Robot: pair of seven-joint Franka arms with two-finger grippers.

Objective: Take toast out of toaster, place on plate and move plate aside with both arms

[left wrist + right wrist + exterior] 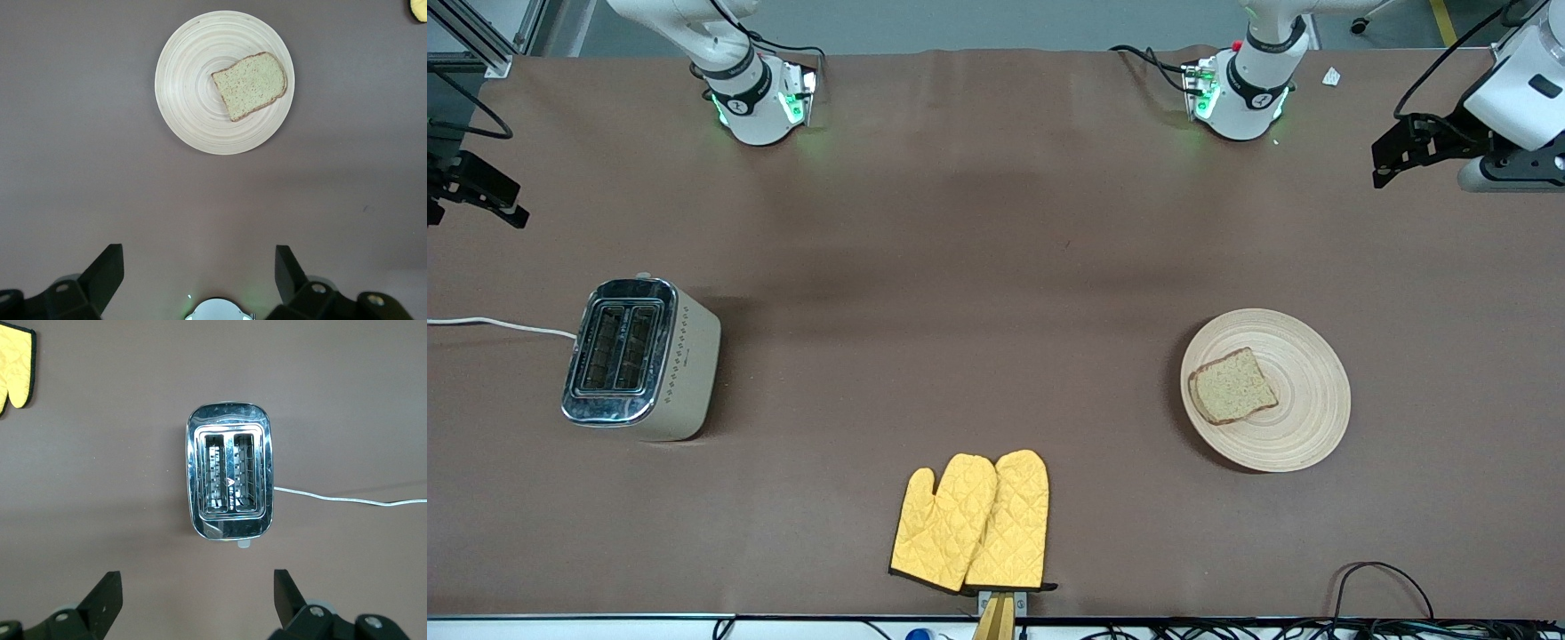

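toast [1232, 385] lies on the wooden plate [1303, 422] toward the left arm's end; left gripper [199, 267] hangs high over bare table, jaws spread, empty; right gripper [197, 588] high over the table by the toaster [640, 358], jaws spread, empty; yellow oven mitts [974, 524] at the front edge, between toaster and plate; nothing blocks the plate.
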